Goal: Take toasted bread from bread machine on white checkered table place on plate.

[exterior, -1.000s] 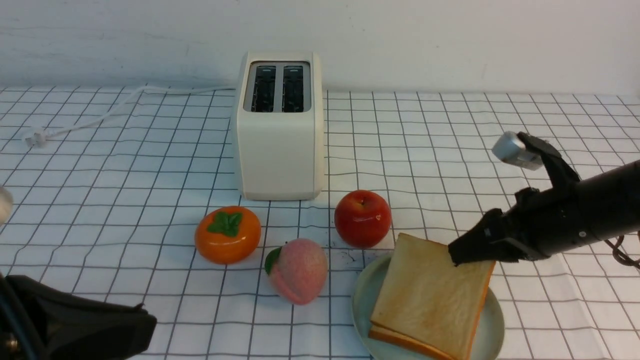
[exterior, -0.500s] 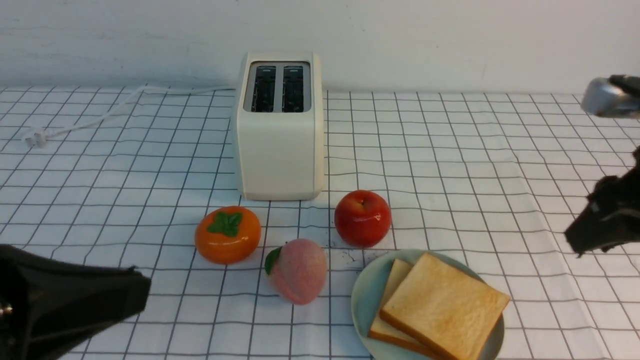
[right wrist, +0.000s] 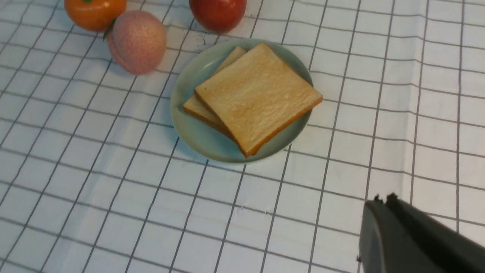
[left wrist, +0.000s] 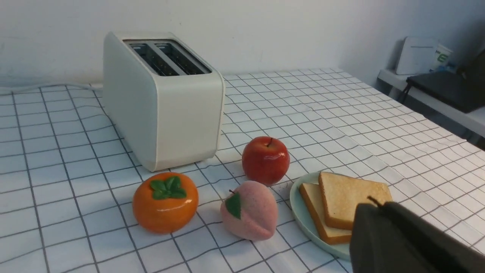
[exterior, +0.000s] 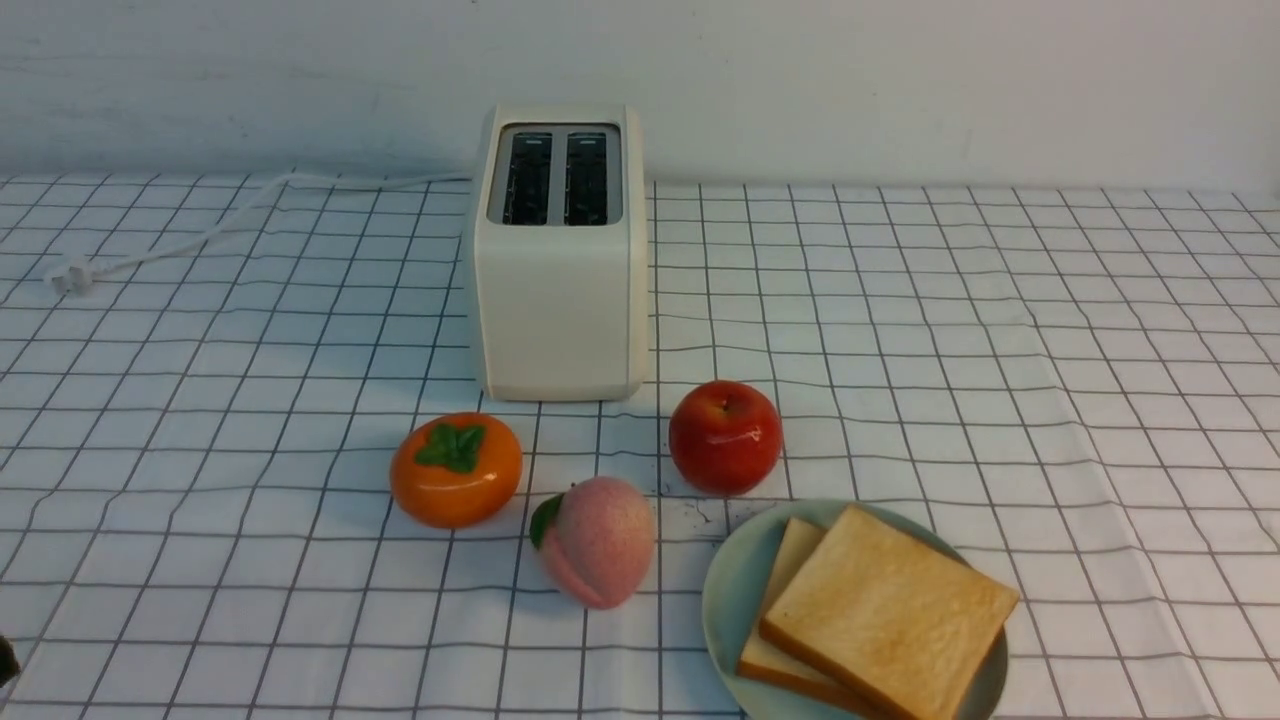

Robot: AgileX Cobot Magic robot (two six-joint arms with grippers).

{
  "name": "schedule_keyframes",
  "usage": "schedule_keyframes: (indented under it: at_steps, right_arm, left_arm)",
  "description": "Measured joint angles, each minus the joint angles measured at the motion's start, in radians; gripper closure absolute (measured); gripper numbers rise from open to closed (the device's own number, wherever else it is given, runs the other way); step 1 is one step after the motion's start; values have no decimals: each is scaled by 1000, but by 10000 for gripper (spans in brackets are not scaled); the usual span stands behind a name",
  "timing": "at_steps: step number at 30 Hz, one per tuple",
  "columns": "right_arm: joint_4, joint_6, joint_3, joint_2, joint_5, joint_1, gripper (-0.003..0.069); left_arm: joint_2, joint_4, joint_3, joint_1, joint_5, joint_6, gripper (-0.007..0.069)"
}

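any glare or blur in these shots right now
front view: small bright highlight on the glossy apple, toast fairly sharp; left wrist view: shine on the persimmon, its gripper blurred; right wrist view: gripper soft and dark in the corner

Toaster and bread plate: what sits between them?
The red apple lies between the toaster and the plate, as the front view shows; the peach is off to the left.

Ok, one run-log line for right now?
toast: both slices stacked askew on plate | toaster: slots empty | left gripper: shut, holding nothing | right gripper: shut, holding nothing
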Motion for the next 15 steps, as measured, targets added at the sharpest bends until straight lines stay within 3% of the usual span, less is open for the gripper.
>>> schedule_keyframes:
  at_steps: [5,10,15]
  right_arm:
    - [-4,137,214,-174,-281,0,659]
    - [4,182,371,-202,-567,0,655]
    - [6,191,468,-202,-684,0,653]
  left_arm:
    - [-49,46,102,0,-78,-4,638]
    - [-49,56,157,0,-85,-5,638]
    - [-49,58,200,0,-84,-5,638]
